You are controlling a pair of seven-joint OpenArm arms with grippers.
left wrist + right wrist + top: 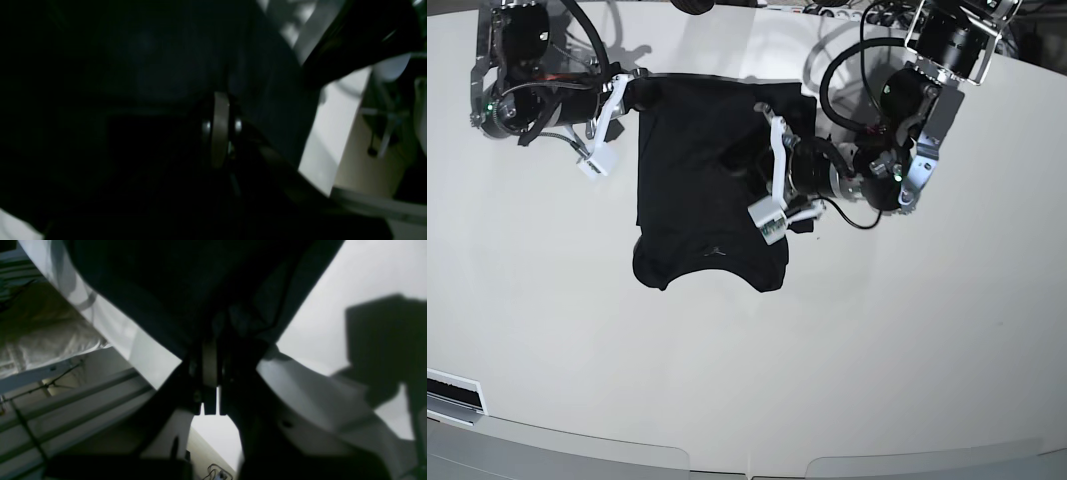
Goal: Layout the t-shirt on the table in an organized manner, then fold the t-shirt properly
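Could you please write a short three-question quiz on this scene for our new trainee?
1. True or false: only one gripper is shut on the plain black soft-fabric t-shirt.
2. Which gripper holds the shirt's far corner at the base view's left: A) left gripper, B) right gripper?
3. Fill in: the shirt lies on the glossy white ___.

Key: 1 true; 2 B; 3 table.
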